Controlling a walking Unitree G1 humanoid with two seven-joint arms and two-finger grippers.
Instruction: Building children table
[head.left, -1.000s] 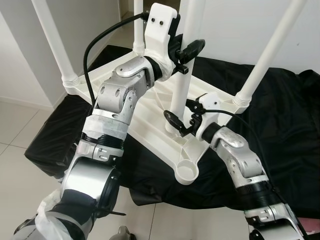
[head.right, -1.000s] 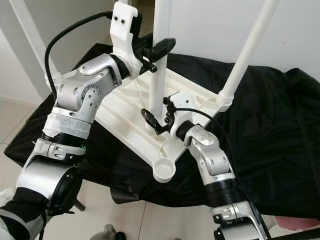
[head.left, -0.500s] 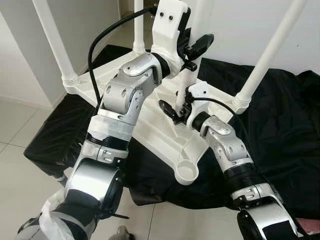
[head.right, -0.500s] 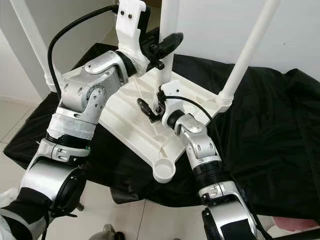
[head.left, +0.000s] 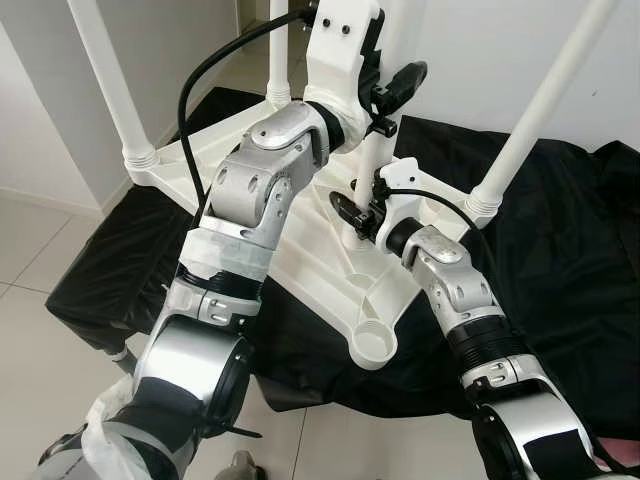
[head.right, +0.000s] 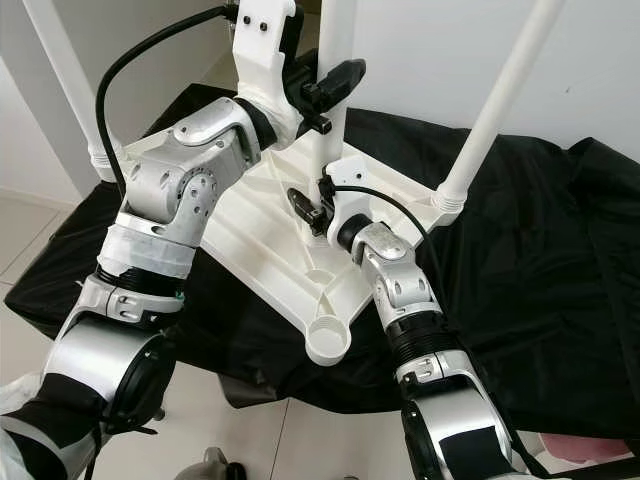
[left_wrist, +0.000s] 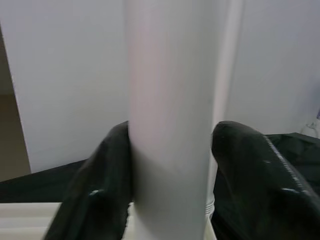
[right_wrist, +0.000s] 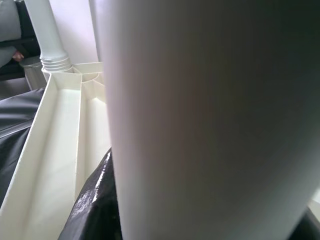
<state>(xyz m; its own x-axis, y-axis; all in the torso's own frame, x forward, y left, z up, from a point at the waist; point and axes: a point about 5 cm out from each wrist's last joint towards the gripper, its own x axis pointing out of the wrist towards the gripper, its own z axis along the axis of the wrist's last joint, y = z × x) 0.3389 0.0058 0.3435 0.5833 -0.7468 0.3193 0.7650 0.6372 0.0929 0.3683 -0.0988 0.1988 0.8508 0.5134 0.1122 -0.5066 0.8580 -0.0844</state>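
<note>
Since a second ago the right gripper (head.left: 352, 215) has slid farther along the upturned tabletop (head.left: 300, 250), and the leg (head.right: 330, 110) with it. The left gripper (head.left: 385, 90) pinches the leg high up; the right pinches its base. Three legs stand seated; the near socket (head.left: 372, 345) gapes empty. Risk: unequal pulls could tilt the leg, jamming it off-socket, or drag the tabletop across the black cloth (head.left: 560, 250).

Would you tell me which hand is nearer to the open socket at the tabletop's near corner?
Right. The right hand grips the loose leg low, just above the tabletop; the left hand holds it higher up, farther away.
</note>
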